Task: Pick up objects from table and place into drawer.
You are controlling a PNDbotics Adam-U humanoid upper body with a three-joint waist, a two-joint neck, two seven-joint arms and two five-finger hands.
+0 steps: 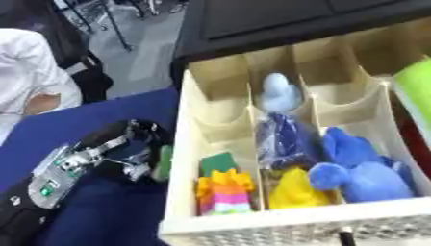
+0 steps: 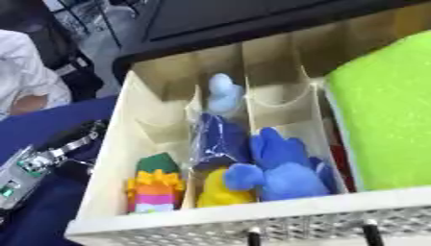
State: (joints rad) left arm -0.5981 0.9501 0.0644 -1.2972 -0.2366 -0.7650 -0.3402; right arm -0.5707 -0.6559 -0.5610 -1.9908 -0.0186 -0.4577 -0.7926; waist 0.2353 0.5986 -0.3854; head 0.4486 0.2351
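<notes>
**Left eye view: drawer loaded, left hand beside it**

Left eye view shows the cream drawer (image 1: 181, 192) open, its perforated front rim nearest the camera. Two dark stubs stand at that front rim in the right eye view.

Nearest compartments, left to right:
- A multicoloured toy (image 1: 224, 190) with a yellow top and pink and orange bands, with a green block (image 1: 217, 162) just behind it.
- A yellow toy (image 1: 296, 188), touching the items behind it.
- A blue plush toy (image 1: 362, 168), lying across the right compartment.

Farther back in the middle column lies a dark blue wrapped item (image 1: 285, 139), and beyond it a pale blue toy (image 1: 279, 92). The rear compartments on either side show only cream dividers.

A bright green pad (image 2: 383, 105) sits at the drawer's right edge.

The left hand (image 1: 139, 149) rests on the blue bench (image 1: 84, 120), just outside the drawer's left wall. Its fingers curl toward a small green thing (image 1: 164, 162) against that wall; whether they grasp it cannot be told.
</notes>
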